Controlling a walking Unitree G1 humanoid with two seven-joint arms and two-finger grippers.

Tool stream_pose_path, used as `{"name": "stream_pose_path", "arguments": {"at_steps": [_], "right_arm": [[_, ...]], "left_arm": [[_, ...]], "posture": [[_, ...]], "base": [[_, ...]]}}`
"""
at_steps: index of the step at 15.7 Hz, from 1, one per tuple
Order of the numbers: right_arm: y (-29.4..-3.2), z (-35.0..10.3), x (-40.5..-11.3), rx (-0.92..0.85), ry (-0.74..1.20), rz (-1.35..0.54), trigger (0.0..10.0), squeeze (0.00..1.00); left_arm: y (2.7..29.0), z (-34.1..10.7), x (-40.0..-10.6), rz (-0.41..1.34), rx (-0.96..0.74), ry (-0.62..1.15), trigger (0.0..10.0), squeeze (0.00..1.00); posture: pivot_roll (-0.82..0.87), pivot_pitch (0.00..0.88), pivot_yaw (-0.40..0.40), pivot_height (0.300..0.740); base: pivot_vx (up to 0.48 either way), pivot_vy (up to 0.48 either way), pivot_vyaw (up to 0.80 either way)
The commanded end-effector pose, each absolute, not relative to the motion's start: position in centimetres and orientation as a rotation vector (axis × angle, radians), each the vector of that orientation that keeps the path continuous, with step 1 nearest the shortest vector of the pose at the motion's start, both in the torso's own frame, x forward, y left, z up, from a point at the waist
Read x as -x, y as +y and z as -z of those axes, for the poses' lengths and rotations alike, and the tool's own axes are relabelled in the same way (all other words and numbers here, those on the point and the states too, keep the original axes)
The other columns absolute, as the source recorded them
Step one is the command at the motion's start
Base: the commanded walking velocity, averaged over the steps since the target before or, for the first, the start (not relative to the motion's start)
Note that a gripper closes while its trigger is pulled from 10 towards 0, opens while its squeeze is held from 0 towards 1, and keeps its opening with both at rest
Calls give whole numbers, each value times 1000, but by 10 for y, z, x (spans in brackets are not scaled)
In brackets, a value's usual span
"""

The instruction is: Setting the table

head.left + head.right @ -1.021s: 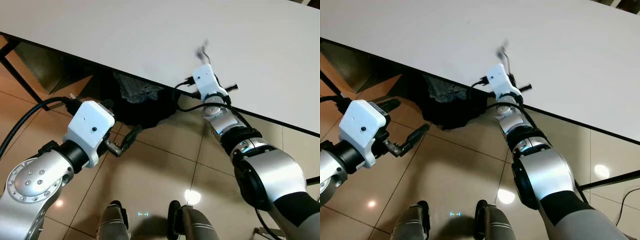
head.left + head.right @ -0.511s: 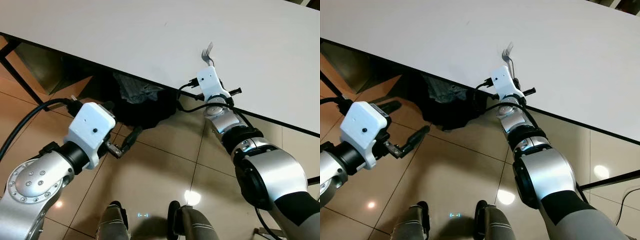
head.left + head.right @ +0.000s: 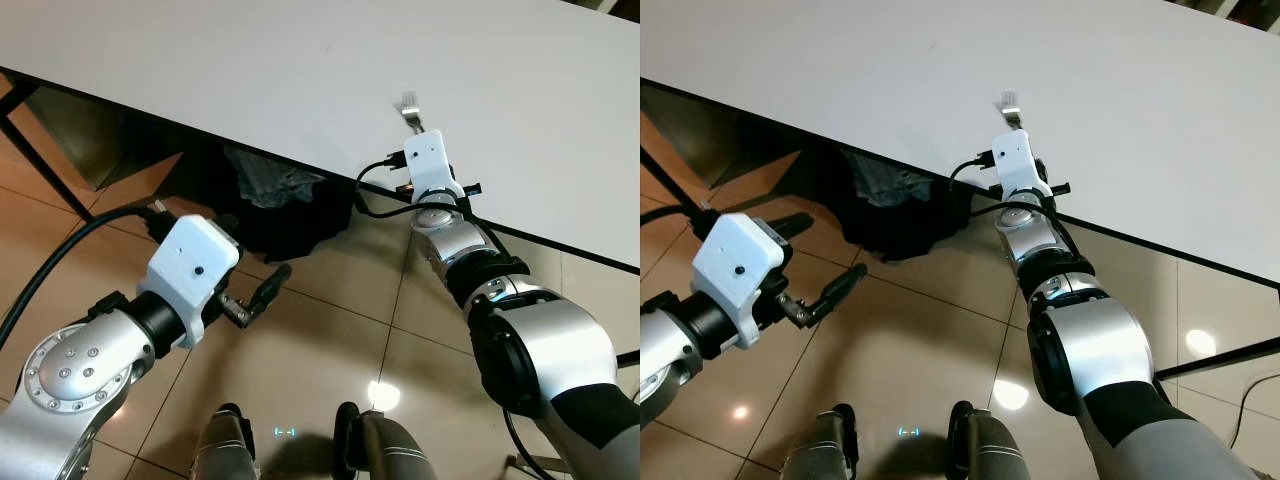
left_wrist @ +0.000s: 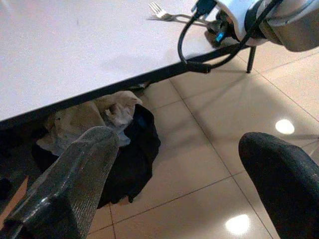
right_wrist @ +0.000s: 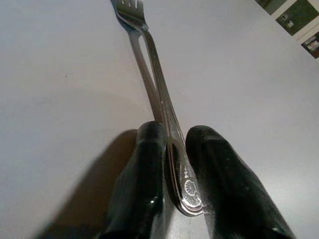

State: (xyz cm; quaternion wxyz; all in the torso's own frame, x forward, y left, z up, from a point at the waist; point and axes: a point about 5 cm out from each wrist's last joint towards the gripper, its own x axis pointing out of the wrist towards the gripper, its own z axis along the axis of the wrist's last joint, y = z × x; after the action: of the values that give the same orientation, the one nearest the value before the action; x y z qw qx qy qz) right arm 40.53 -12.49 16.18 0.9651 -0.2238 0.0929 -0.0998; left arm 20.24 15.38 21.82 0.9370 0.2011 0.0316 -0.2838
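— Near the table's front edge, item one: we list the fork (image 5: 154, 64), pinched by its handle between the two black fingers (image 5: 142, 184) of the right gripper (image 5: 172, 164). Why so low and flat?

— We judge it is being laid down: the fork's length runs out over the white table (image 3: 250, 70), tines pointing away from us, close above the surface, its shadow just beside it. Whether the tines touch the top yet, we cannot tell.

— Item two: the left gripper (image 4: 174, 164), fingers spread wide, nothing between them, hanging at about table height over the tiled floor (image 3: 330, 330). We take it as idle, kept clear of the placing arm.

— Item three, under the table: a dark bag (image 4: 134, 149) with pale crumpled stuff in it.

— What do the views add?

— From the right wrist we read the grip itself and a shell mark at the handle's end. From the head, the fork (image 3: 408, 108) is a small shape past the wrist housing, yet its place on the table is plain. The left wrist catches it side-on.
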Motion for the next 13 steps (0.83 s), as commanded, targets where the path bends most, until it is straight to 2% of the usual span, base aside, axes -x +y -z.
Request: {"name": "stream_pose_path", "arguments": {"at_steps": [1, 5, 7, 8, 9, 10, 12, 13], "right_arm": [[-124, -154, -403, 431, 230, 188, 10000, 1000], [-115, -163, -406, 294, 191, 156, 10000, 1000], [-111, -166, -407, 130, 186, 132, 10000, 1000], [-111, -170, -408, 8, 173, 114, 10000, 608], [-115, -174, -410, -21, 137, 120, 10000, 35], [-121, -177, -410, -15, 111, 138, 10000, 0], [-134, -180, -411, 4, 80, 189, 10000, 0], [-145, -181, -411, 37, 70, 239, 8941, 0]], "left_arm": [[150, -219, -199, 610, -418, 62, 10000, 0], [151, -220, -199, 609, -419, 58, 10000, 0], [151, -219, -199, 609, -419, 59, 10000, 0], [151, -219, -199, 610, -419, 59, 10000, 0], [151, -219, -199, 611, -418, 59, 10000, 0], [150, -219, -199, 611, -417, 58, 10000, 0], [150, -219, -199, 613, -416, 59, 10000, 0], [150, -219, -199, 613, -415, 59, 10000, 0]], "posture": [[204, 259, -118, 740], [205, 252, -123, 740], [203, 249, -125, 740], [201, 248, -125, 740], [200, 249, -125, 740], [198, 250, -124, 740], [197, 254, -122, 740], [199, 257, -121, 740]], "base": [[0, 0, 0], [0, 0, 0], [0, 0, 0], [0, 0, 0], [0, 0, 0], [0, 0, 0], [0, 0, 0], [0, 0, 0]]}}
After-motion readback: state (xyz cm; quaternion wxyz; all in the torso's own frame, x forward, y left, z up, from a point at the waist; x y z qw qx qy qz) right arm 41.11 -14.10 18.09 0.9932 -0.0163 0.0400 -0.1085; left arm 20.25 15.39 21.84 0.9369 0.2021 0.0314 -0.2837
